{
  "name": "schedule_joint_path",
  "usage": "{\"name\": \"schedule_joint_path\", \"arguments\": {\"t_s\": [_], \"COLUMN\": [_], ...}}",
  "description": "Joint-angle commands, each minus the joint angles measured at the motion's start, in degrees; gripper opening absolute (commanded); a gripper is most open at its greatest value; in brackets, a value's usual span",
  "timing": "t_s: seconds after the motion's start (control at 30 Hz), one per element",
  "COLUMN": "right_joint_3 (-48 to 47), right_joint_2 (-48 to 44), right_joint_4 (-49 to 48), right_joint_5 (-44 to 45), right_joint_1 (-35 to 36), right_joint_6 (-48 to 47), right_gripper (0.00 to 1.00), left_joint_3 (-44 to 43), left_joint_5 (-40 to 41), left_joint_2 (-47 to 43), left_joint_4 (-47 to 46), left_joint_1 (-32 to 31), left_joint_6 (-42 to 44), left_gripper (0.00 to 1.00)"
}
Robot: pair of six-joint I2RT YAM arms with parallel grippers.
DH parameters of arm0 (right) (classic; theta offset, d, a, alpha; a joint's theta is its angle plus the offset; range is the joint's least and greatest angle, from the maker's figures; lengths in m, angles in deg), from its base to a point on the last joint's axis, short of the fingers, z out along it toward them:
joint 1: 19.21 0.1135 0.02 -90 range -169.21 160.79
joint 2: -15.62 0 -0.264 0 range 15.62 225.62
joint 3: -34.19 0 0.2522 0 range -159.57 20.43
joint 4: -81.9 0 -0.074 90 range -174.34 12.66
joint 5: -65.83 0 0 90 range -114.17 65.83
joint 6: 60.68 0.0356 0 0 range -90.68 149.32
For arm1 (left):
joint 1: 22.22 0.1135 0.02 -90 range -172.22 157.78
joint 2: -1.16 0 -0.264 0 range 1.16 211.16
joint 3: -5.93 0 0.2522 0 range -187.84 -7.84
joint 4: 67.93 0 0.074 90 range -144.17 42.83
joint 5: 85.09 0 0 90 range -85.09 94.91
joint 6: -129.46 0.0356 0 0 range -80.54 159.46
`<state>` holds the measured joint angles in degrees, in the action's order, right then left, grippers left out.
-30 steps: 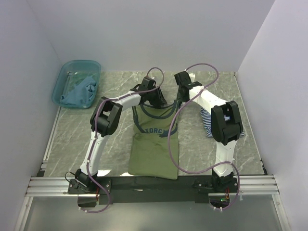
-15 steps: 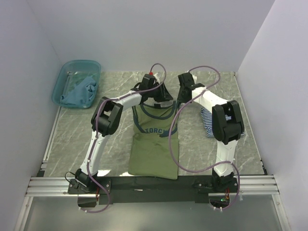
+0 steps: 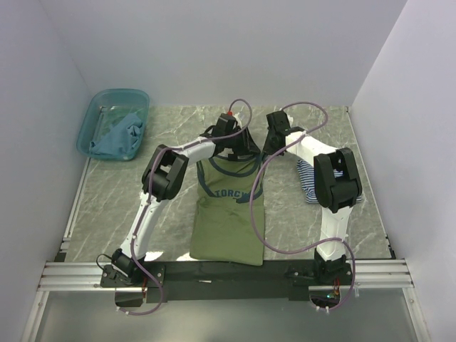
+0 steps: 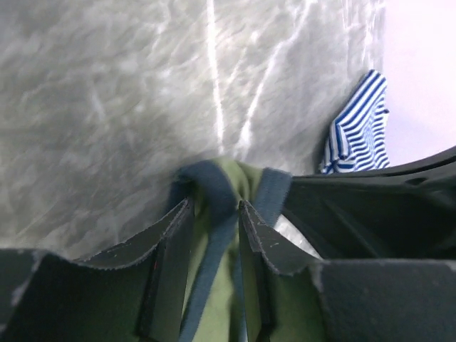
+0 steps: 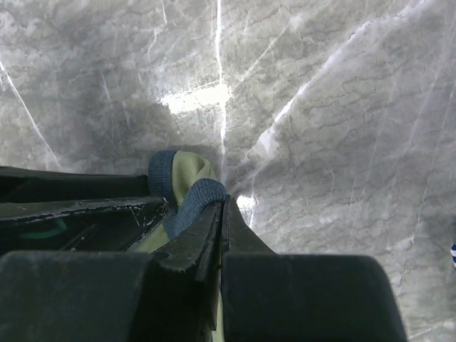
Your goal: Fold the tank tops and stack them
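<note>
The olive green tank top (image 3: 228,221) lies flat in the middle of the table, lettering up. Both grippers are at its far right shoulder strap. My left gripper (image 3: 239,147) (image 4: 214,204) is open, with a dark-trimmed strap (image 4: 226,178) lying loose between its fingers. My right gripper (image 3: 273,145) (image 5: 222,201) is shut on the same strap (image 5: 187,169), whose trim bulges out at the fingertips. The striped tank top (image 3: 308,187) (image 4: 360,125) is bunched on the right, partly behind the right arm. The teal-blue tank top (image 3: 117,135) is crumpled in the basin.
The translucent teal basin (image 3: 87,125) stands at the far left corner. White walls close in the marble table on three sides. A purple cable (image 3: 256,214) from the right arm hangs over the olive top.
The left gripper has shifted a little to the right at the far edge of the olive top, closing in on the right one. The cloth has barely moved.
</note>
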<state>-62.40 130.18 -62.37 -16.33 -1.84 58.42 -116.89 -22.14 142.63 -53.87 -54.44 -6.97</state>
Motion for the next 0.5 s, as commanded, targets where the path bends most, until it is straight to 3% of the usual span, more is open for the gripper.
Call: {"name": "schedule_joint_path", "arguments": {"t_s": [0.0,0.1,0.27,0.47], "right_joint_3": [1.3,2.2,1.7,1.1], "right_joint_2": [-0.6,-0.7,-0.7,-1.8], "right_joint_4": [-2.4,-3.3,-3.3,-3.9], "right_joint_5": [-0.3,-0.9,-0.5,-0.5], "right_joint_1": [-0.7,-0.8,-0.8,-1.0], "right_joint_6": [0.8,1.2,1.7,1.4], "right_gripper": [0.00,0.00,0.00,0.00], "left_joint_3": [5.0,10.9,10.1,12.7], "left_joint_5": [3.8,4.9,5.6,8.2], "left_joint_2": [-3.9,-7.9,-8.1,-10.2], "left_joint_4": [-2.1,-5.2,-1.2,-0.5], "left_joint_1": [0.1,0.9,1.0,1.4], "left_joint_6": [-0.9,-2.6,-1.2,-0.2], "left_gripper": [0.37,0.36,0.24,0.20]}}
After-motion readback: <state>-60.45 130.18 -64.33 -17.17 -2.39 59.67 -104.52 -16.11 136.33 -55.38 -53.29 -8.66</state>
